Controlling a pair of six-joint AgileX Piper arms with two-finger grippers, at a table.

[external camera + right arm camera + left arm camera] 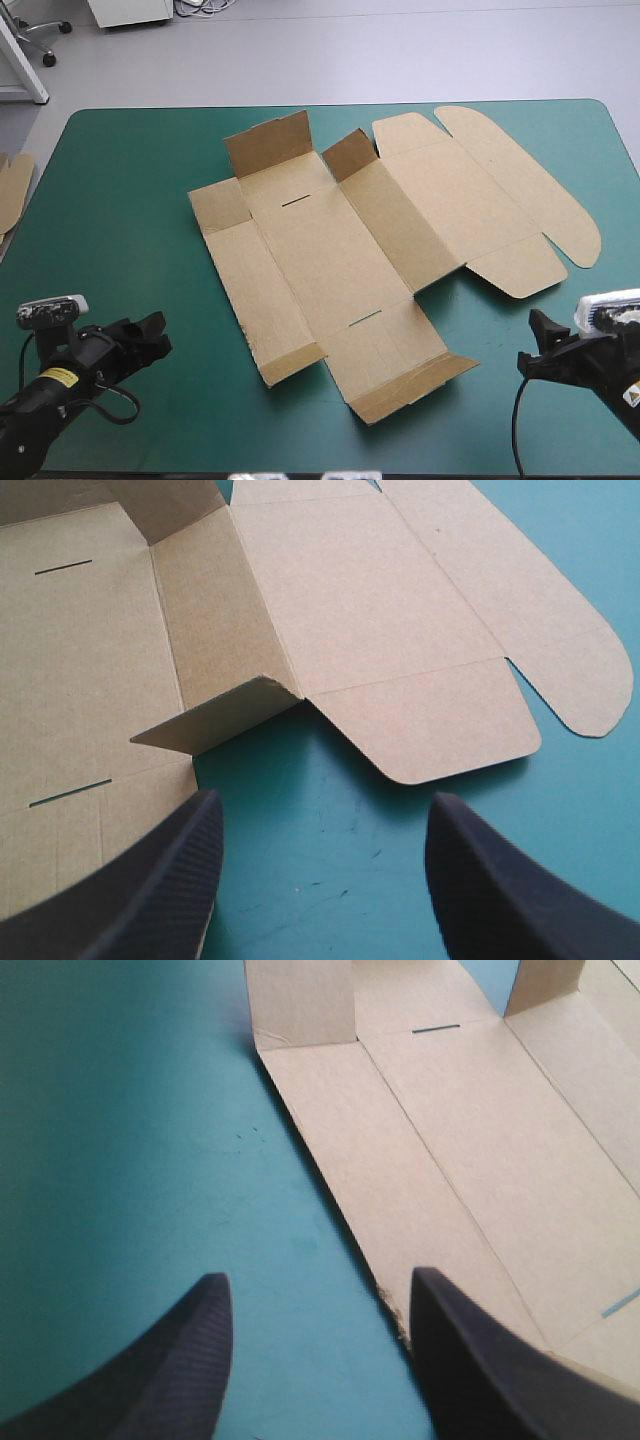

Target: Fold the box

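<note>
Far left of the high view, a strip of spare board [12,190] pokes in at the table's edge. Down in the lower left corner sits the left gripper [155,335], jaws spread wide, only teal-green cover [120,200] between them. Its wrist view agrees: the fingers gape, and the box's long side panel [400,1190] lies flat just ahead.

Centre frame now, and there is the box [340,250], a brown cut sheet lying mostly flat, slanting from the lower middle up toward the upper left. Two flaps at its far end stand up: the back flap [268,143] and a smaller corner flap [350,153]. The near edge flap [410,385] is lifted a little too.

Rightward, the lid [450,200] lies flat, its rounded wing [530,190] stretched toward the table's right edge. Lower right, the right gripper [528,342] sits apart from the box, jaws spread. Its wrist view shows bare cover between the fingers and a tilted flap [215,715] ahead.
</note>
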